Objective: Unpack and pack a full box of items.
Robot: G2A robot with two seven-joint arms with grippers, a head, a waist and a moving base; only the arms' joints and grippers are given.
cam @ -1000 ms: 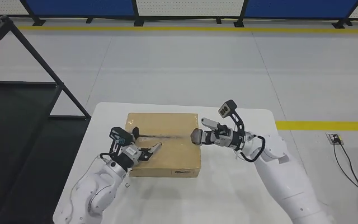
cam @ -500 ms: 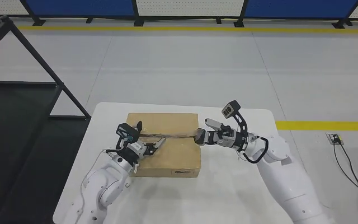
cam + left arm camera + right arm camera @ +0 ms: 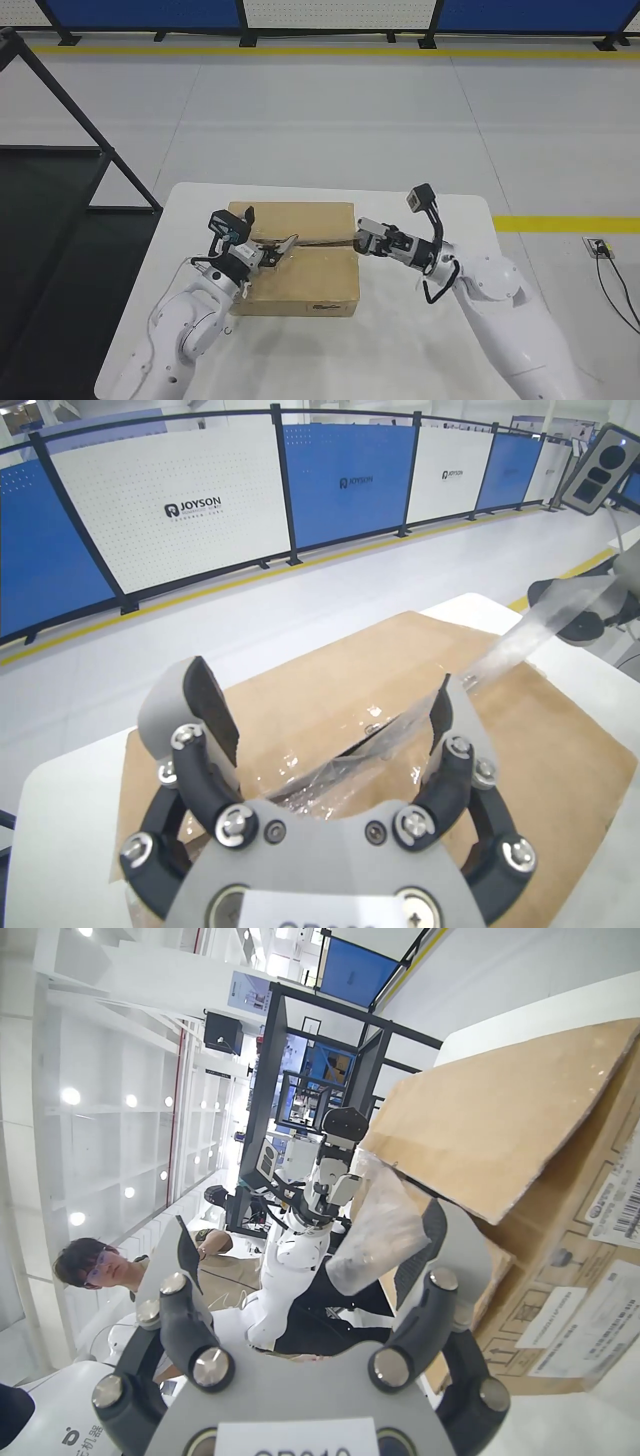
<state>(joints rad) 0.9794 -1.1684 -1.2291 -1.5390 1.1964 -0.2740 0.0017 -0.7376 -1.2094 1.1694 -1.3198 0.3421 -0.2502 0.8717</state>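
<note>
- A white tabletop stands on a pale floor, with a cardboard box resting near its middle.
- The left gripper hangs over the box's top seam, jaws wide open.
- The right gripper sits at the box's right edge, jaws open and gripping nothing.
- A strip of clear tape stretches from the seam to one of its fingers.

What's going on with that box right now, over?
Both grippers open: left gripper over cardboard box, right gripper at its end. Clear tape strip strung between them, stuck to right gripper. Box seam gaping slightly.
</note>
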